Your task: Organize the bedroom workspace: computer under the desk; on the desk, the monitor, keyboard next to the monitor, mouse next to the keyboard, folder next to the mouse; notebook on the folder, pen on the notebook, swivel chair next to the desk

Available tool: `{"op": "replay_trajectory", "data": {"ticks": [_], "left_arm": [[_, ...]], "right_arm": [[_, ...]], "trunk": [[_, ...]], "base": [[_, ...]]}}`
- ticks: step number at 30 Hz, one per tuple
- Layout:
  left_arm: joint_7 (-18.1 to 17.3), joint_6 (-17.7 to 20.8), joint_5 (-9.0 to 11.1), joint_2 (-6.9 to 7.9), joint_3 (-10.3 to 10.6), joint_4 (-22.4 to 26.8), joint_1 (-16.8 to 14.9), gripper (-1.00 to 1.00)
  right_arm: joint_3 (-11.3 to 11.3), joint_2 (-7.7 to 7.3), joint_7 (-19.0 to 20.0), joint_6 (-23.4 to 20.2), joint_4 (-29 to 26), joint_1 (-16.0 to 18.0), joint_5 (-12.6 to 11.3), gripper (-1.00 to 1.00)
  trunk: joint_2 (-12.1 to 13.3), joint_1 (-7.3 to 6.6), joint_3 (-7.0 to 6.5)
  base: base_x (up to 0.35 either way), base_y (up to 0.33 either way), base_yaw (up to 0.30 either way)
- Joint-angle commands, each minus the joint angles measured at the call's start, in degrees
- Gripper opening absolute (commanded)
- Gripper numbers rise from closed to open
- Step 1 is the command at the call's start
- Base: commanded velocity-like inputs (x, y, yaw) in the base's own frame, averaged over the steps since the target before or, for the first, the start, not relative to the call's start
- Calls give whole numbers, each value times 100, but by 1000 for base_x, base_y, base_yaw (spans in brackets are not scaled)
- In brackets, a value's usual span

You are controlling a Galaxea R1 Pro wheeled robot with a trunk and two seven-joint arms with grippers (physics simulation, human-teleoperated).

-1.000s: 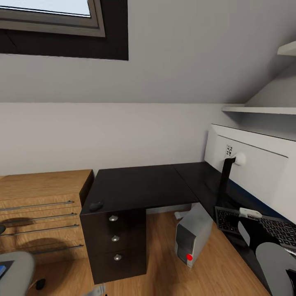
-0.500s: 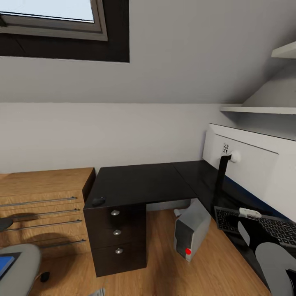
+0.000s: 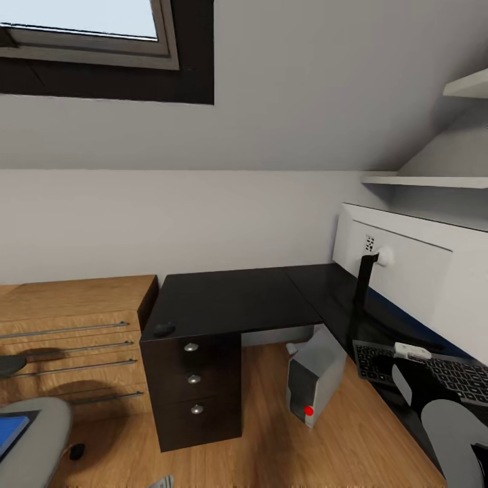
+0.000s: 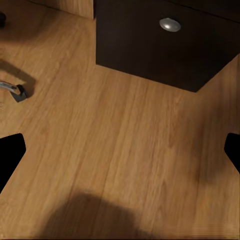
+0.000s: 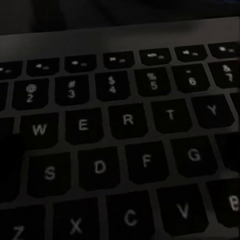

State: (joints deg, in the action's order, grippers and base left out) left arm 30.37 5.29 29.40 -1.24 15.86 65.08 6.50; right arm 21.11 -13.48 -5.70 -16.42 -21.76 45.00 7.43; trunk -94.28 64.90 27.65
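A skylight window [image 3: 81, 27] with a dark surround is set in the sloped ceiling at upper left, above a plain white wall [image 3: 203, 217]. A light wooden dresser [image 3: 68, 318] with long metal bar handles stands against that wall, on a wood plank floor [image 3: 271, 434]. Two white wall shelves [image 3: 427, 181] are mounted at right, one above the other, the upper one cut by the frame edge.

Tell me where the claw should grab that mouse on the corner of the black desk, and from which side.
Judging by the head view, the mouse is a low, rounded dome lying flat near the desk's front left corner, above the drawers. Probably best to come straight down from above and pinch its two long sides; its low profile leaves little to grip from the front.
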Motion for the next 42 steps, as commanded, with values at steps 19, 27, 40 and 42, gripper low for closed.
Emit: {"op": "replay_trajectory", "data": {"ticks": [19,27,40,42], "left_arm": [[30,24,22,1,5,14,0,100],[30,24,23,3,5,14,-1,100],[30,24,22,8,5,14,-2,100],[30,24,22,9,5,14,-1,100]], "right_arm": [[51,11,8,-37,172,0,65,100],[51,16,14,-37,172,0,65,100],[42,30,40,152,172,0,63,100],[42,30,42,155,172,0,59,100]], "trunk": [[-3,-2,6],[-3,-2,6],[-3,-2,6],[-3,-2,6]], "base": [[-103,0,0],[-130,0,0],[-4,0,0],[-9,0,0]]}}
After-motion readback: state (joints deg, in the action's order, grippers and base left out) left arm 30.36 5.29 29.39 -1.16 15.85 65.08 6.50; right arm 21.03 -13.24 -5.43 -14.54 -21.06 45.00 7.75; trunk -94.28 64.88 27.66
